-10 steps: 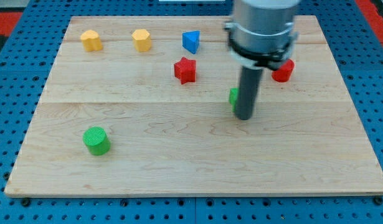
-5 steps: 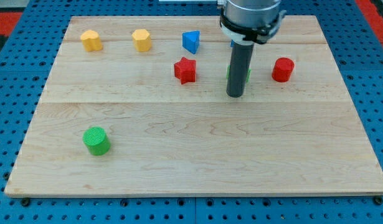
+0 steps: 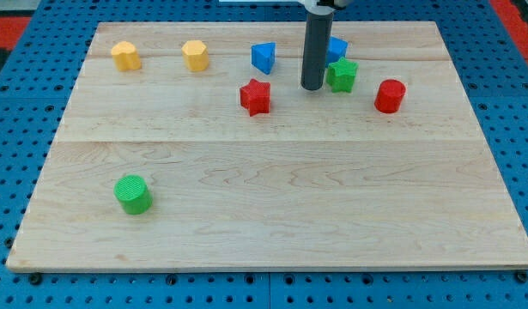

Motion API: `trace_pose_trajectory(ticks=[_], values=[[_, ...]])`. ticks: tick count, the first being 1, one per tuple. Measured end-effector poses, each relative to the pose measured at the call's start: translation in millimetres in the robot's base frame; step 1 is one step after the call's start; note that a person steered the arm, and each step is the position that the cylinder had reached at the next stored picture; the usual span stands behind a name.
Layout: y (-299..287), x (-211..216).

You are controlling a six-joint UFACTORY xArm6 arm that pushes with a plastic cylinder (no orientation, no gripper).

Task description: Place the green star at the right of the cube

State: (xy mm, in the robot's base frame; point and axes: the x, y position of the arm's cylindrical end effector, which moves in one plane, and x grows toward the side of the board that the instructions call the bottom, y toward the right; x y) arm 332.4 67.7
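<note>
A pale wooden bench (image 3: pixel 272 197) is seen from above and slightly in front, resting on a blue perforated surface. A straight dark rod comes down from the view's top, and my tip (image 3: pixel 312 87) is set on the wood in the upper middle of the bench. No claw is fitted to this arm, so no wide or narrow state can be told.

The green star-shaped block (image 3: pixel 341 75) is found just to the view's right of my tip, close beside it; whether they touch cannot be told. It is a small, bright green piece with a ribbed surface and blunt points, lying flat. Directly above it, toward the view's top, a blue cube (image 3: pixel 336 47) is partly hidden by the rod, and the star sits just below its lower edge.

A red cylinder (image 3: pixel 389 96) is placed to the view's right of the star, slightly lower. A red star-shaped block (image 3: pixel 256 96) lies to the view's left of my tip, with a blue triangular block (image 3: pixel 263 57) above it. Two yellow blocks (image 3: pixel 125 55) (image 3: pixel 195 55) are set near the view's top left. A green cylinder (image 3: pixel 132 193) stands alone at the lower left.
</note>
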Motion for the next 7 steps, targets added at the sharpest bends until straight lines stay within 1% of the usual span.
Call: trace_pose_trajectory(ticks=[1,2,3,4,5,6,7], values=[[42,-10],[75,-43],[87,-41],[87,0],[95,11],[137,-5],[137,-28]])
